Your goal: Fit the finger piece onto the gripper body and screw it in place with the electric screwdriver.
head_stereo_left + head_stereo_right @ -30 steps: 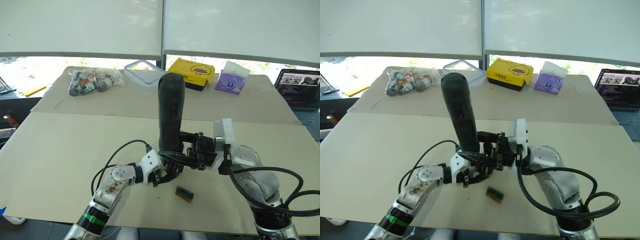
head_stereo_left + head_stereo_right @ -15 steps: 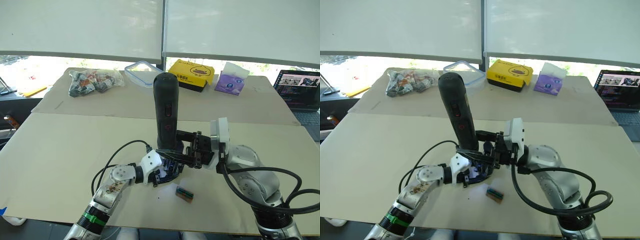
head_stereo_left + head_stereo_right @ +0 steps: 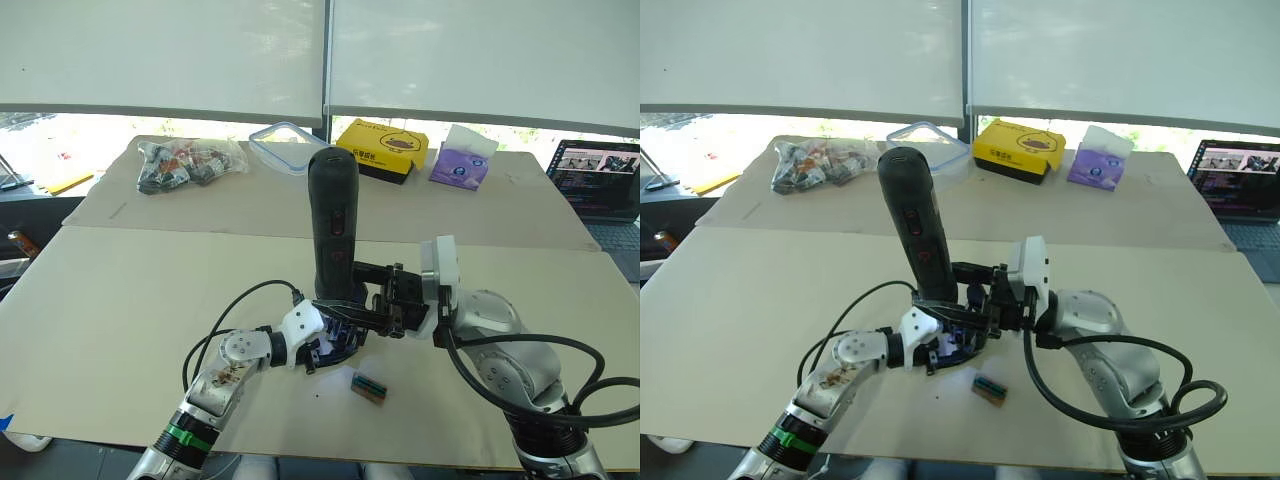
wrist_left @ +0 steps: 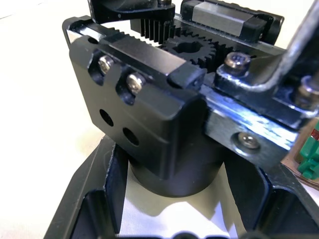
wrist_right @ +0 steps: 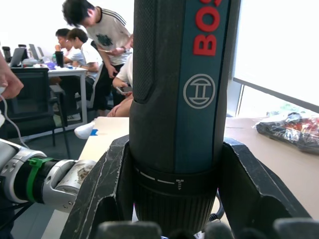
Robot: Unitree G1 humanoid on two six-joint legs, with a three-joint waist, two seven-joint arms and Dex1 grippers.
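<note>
1. Lying flat on the worktop [image 3: 120,330], closest to the robot, is a small green-and-tan block [image 3: 369,387].
2. Just behind it, the left end effector [image 3: 335,342] holds the gripper body [image 4: 149,124] down on the worktop, with a finger on each side of it.
3. Right above that, the right end effector [image 3: 372,298] is closed around the low end of the electric screwdriver [image 3: 333,225]. The screwdriver stands almost straight up, and its tip points down at the gripper body.
4. I cannot tell where the finger piece is.
5. Far back on the worktop sit a bag of small things [image 3: 185,162], a clear tub [image 3: 287,146], a yellow box [image 3: 384,146], a purple tissue pack [image 3: 462,158] and a laptop [image 3: 605,182].
</note>
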